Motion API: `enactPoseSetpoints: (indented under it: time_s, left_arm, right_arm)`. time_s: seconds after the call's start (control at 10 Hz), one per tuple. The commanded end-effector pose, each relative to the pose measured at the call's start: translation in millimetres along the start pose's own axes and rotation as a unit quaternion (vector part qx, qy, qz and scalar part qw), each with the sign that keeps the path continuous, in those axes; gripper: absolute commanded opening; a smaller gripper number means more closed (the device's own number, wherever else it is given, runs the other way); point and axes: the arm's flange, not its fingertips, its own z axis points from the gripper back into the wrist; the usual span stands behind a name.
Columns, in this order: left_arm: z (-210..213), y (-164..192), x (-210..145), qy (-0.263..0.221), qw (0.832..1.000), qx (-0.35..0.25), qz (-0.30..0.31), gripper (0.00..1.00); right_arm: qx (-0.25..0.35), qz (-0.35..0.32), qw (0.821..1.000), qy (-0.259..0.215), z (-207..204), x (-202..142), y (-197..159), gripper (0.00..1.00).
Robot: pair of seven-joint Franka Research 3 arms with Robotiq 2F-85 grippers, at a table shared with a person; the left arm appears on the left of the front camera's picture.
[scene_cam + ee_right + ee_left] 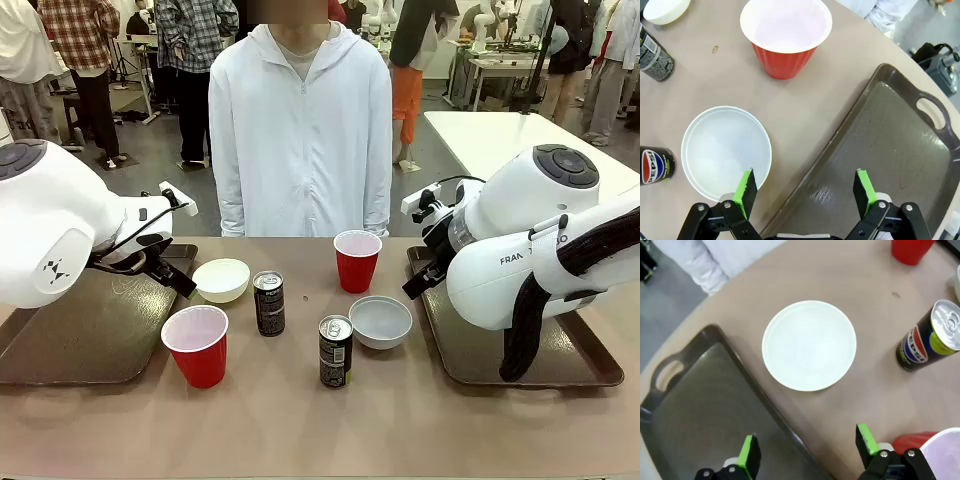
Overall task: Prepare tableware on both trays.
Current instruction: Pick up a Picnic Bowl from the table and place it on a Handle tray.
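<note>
Beige and smooth, the surface (300, 430) runs to a person (300, 140) in a white zipped top at its far edge; behind lies a busy workroom with a grey floor. Two glossy dark brown trays with raised rims, rounded corners and handle slots lie at the ends, the left tray (70, 345) and the right tray (470, 365); all the tableware stands between them on the surface. Both white arms crouch low over the trays' inner rims, wrists tipped downward. The left tool (807, 447) has its green pads wide apart, gripping nothing, straddling its tray's rim; just beyond its fingertips sits the first bowl (809, 345), round, shallow, whitish; farther off to one side stands the first can (927, 337), slim, dark, silver-topped; the near cup (942, 455), red plastic with a white inside, is beside one finger. The right tool (805, 187) likewise gapes, holding nothing; one pad hangs over the second bowl (726, 150), the other over its tray; beyond stands the ribbed far cup (786, 35); the second can (655, 165) is just beside that bowl.
</note>
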Motion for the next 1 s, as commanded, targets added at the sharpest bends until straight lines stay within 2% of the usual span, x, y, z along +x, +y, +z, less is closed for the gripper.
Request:
enactPoseSetpoints:
  time_s: [0.0,0.9]
  left_arm:
    - [0.0,-0.1,-0.1,0.0,1.0,0.0,0.0,1.0]
    - [0.0,-0.1,-0.1,0.0,1.0,0.0,0.0,1.0]
  right_arm:
    - [0.0,0.0,1.0,0.0,0.0,0.0,0.0,1.0]
    - [0.0,0.0,1.0,0.0,0.0,0.0,0.0,1.0]
